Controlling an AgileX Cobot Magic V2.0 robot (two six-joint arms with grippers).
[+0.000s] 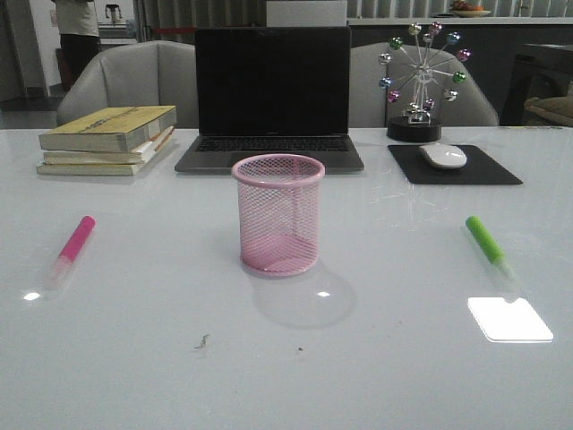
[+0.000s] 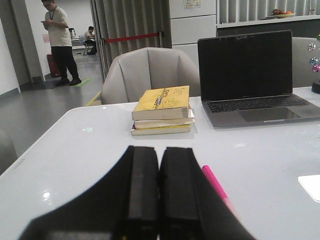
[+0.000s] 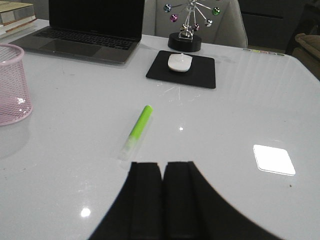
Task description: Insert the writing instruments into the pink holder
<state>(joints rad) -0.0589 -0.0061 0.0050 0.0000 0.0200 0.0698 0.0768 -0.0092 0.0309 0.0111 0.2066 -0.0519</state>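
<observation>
The pink mesh holder (image 1: 278,215) stands upright and empty in the middle of the white table, its edge also showing in the right wrist view (image 3: 11,82). The hot pink marker (image 1: 73,247) lies flat to the holder's left. It shows just beside my left gripper (image 2: 160,152) as a pink strip (image 2: 216,184); that gripper is shut on nothing. To the holder's right lies the green marker (image 1: 489,245). In the right wrist view the green marker (image 3: 136,130) lies a short way ahead of my right gripper (image 3: 163,167), which is shut and empty. Neither gripper appears in the front view.
A dark laptop (image 1: 273,94) sits behind the holder. A stack of books (image 1: 107,139) lies at the back left. At the back right are a white mouse (image 1: 443,155) on a black pad (image 1: 454,165) and a desk toy with coloured balls (image 1: 419,81). Two chairs stand behind the table.
</observation>
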